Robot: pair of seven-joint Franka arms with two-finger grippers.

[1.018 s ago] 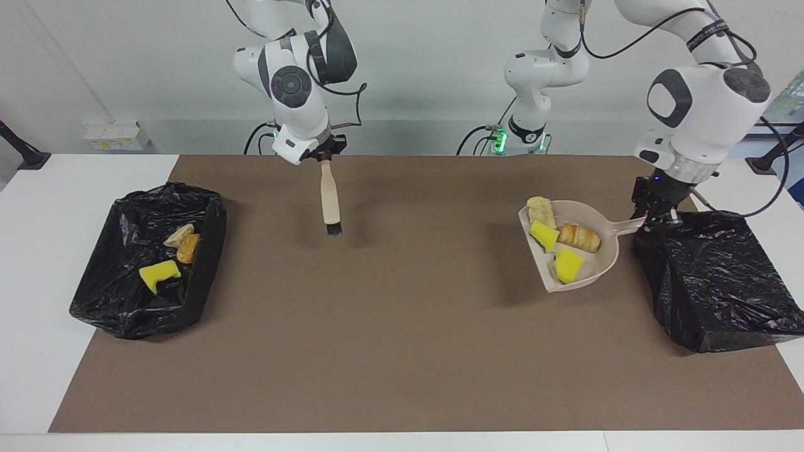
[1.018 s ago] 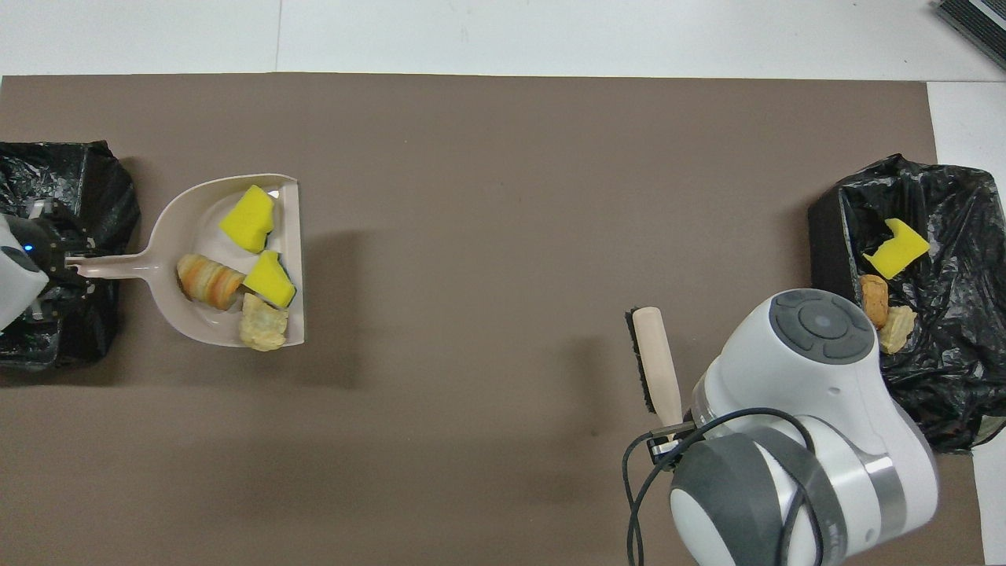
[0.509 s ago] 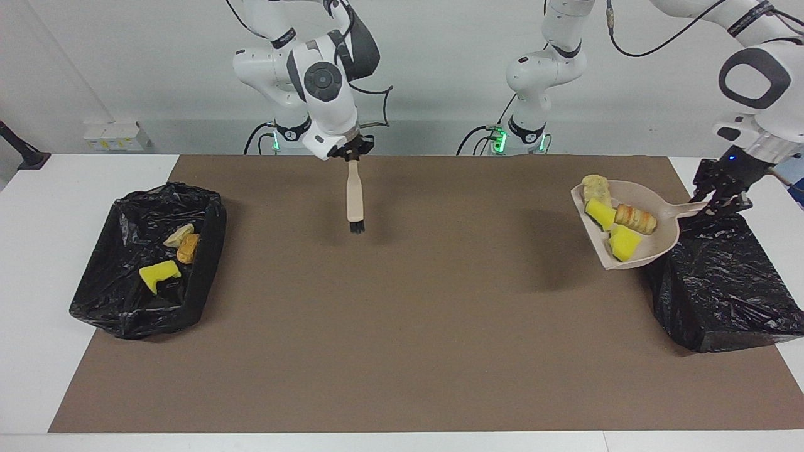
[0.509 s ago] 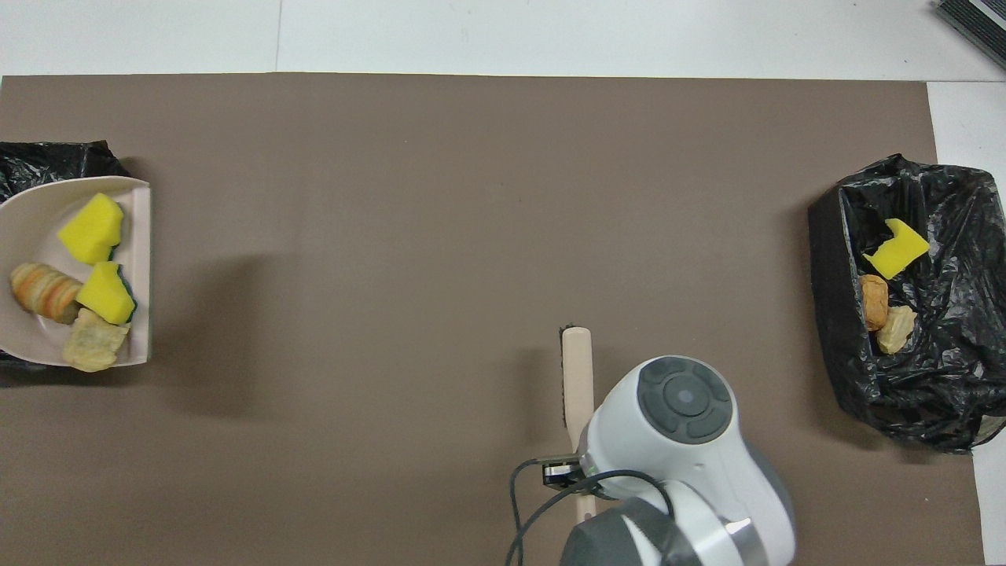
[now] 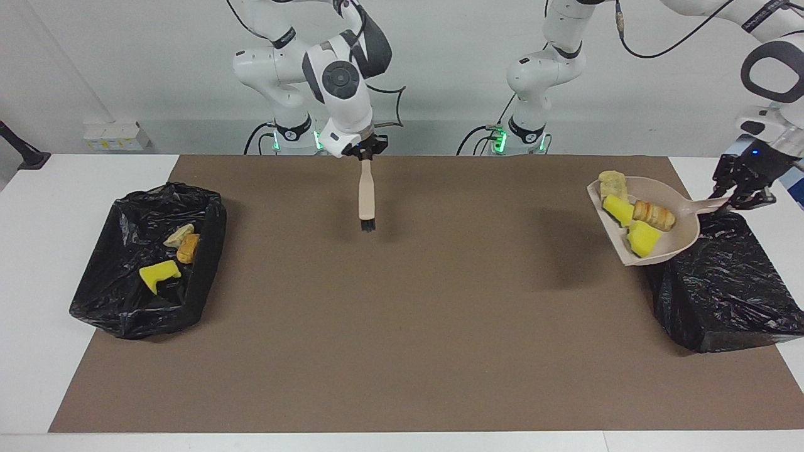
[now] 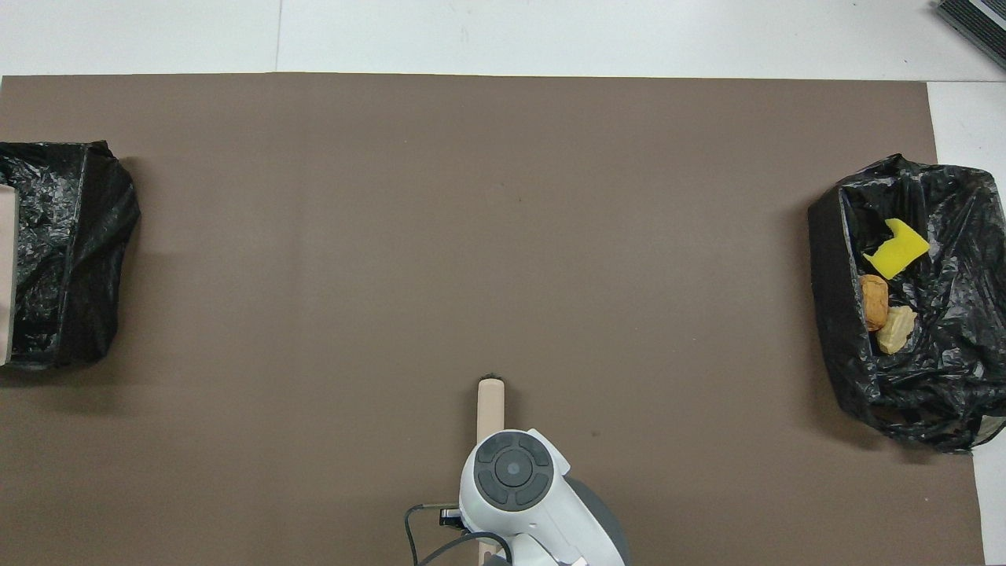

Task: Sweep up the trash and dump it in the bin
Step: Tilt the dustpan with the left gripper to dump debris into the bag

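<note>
My left gripper point(image 5: 733, 199) is shut on the handle of a beige dustpan point(image 5: 681, 235), held tilted in the air over the edge of the black-lined bin point(image 5: 722, 289) at the left arm's end. In the pan lies trash: two yellow sponge chunks point(image 5: 619, 209), a croissant-like piece point(image 5: 654, 215) and a pale bread piece point(image 5: 612, 184). In the overhead view only a sliver of the dustpan point(image 6: 6, 275) shows. My right gripper point(image 5: 364, 156) is shut on a brush point(image 5: 365, 198) that hangs bristles down over the mat's middle, close to the robots' edge.
A second black-lined bin point(image 5: 113, 301) at the right arm's end holds a yellow sponge chunk point(image 5: 158, 274) and two bread pieces point(image 5: 187, 248). A brown mat point(image 5: 402, 326) covers the table between the bins.
The left gripper has carried the loaded dustpan up and toward the left arm's end, over the bin's edge. The right gripper has taken the brush sideways toward the table's middle.
</note>
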